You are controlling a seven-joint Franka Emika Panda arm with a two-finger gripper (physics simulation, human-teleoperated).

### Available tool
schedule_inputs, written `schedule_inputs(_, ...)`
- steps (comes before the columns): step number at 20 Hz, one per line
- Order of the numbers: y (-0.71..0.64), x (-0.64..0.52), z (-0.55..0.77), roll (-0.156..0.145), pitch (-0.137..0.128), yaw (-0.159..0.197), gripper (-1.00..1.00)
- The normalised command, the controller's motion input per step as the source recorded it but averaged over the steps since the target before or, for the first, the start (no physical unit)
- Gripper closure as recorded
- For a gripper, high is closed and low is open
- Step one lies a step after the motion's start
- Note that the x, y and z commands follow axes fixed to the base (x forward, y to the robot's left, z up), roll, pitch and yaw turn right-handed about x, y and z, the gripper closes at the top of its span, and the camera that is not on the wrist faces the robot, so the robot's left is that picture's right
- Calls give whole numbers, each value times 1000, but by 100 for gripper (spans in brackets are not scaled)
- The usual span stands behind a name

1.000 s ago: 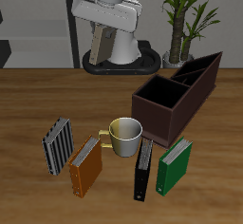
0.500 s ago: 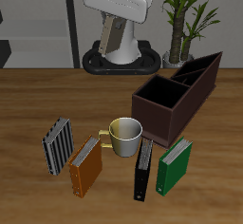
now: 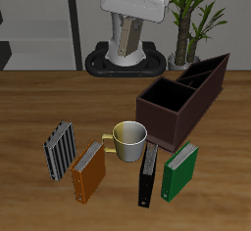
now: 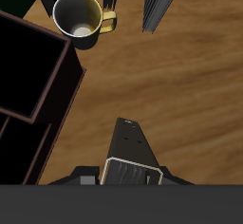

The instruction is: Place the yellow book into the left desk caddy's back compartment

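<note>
Exterior view: gripper (image 3: 125,24) high, well apart from the left desk caddy (image 3: 182,100), seemingly tight around the yellow book (image 3: 123,45).

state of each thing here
gripper: shut on the yellow book
yellow book: held in the air
left desk caddy: on the table, open top
mug: upright, empty
striped book: closed, on table
orange book: closed, on table
black book: closed, on table
green book: closed, on table
</note>
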Motion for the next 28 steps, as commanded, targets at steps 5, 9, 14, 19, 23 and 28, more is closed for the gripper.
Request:
schedule_inputs(5,498,-80,-226,50,51,27,100)
schedule_inputs(9,569,-143,-7,99,-1,-1,100)
schedule_inputs(14,255,65,134,-10,-25,-53,100)
schedule_inputs(19,167,193,87,-39,-4,-86,100)
schedule_inputs(23,459,198,44,32,12,-38,100)
schedule_inputs(28,361,179,97,21,-6,-37,100)
